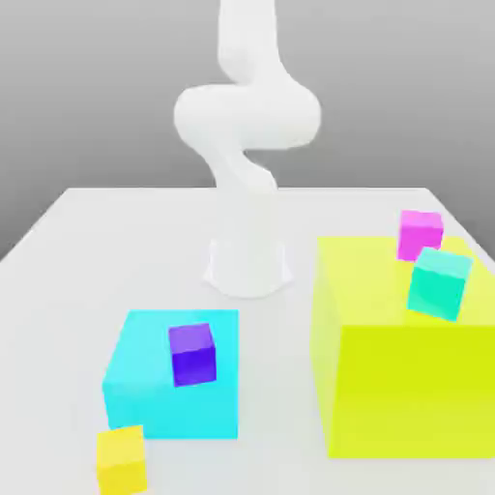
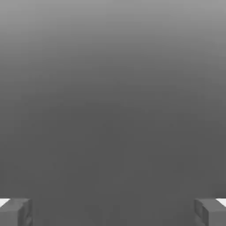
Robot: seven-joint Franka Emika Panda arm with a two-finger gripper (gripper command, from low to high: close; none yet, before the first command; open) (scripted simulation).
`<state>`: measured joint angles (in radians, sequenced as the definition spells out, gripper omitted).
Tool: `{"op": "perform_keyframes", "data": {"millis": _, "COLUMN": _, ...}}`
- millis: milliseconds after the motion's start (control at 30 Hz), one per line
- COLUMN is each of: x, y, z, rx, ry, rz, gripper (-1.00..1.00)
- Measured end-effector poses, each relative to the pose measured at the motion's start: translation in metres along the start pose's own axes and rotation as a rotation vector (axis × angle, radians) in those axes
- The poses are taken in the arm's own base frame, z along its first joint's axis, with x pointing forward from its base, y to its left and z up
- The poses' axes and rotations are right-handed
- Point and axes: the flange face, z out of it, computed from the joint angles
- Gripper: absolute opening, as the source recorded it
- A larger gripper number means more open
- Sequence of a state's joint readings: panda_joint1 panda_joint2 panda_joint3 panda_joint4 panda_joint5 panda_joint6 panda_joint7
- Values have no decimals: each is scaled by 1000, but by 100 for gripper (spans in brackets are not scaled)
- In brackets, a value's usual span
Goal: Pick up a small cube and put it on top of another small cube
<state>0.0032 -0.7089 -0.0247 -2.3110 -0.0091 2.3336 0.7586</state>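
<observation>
A small purple cube [image 1: 191, 354] sits on top of a large cyan block [image 1: 155, 392]. A small yellow cube [image 1: 122, 460] rests on the table by that block's front corner, at the exterior view's left. On a large yellow block [image 1: 406, 387] stand a small magenta cube [image 1: 420, 234] and, in front of it, a small teal cube [image 1: 440, 282]. In the hand view my gripper [image 2: 113, 214] is open, its fingertips [image 2: 15, 212] wide apart with nothing between them and plain grey behind. The white arm [image 1: 247, 145] rises from its base at the table's middle.
The white table [image 1: 87, 261] ends at a far edge behind the arm's base [image 1: 247, 269]. The two large blocks stand in front of the base, with a gap of bare table between them.
</observation>
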Motion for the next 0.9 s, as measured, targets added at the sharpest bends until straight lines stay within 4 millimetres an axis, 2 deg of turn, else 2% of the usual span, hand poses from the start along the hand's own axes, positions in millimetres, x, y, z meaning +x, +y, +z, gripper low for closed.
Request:
{"op": "perform_keyframes", "data": {"millis": 200, "x": 11, "y": 32, "z": 117, "rx": -121, "ry": -117, "rz": -58, "gripper": 0}}
{"op": "perform_keyframes", "data": {"millis": 433, "x": 1, "y": 95, "z": 239, "rx": -245, "ry": -261, "rz": -117, "gripper": 0}}
{"op": "perform_keyframes", "data": {"millis": 533, "x": -10, "y": 130, "z": 285, "rx": -295, "ry": -326, "rz": -140, "gripper": 0}}
{"op": "perform_keyframes", "data": {"millis": 667, "x": -29, "y": 185, "z": 340, "rx": -359, "ry": -414, "rz": -159, "gripper": 0}}
{"op": "perform_keyframes", "data": {"millis": 900, "x": -84, "y": 274, "z": 417, "rx": -442, "ry": -569, "rz": -208, "gripper": 0}}
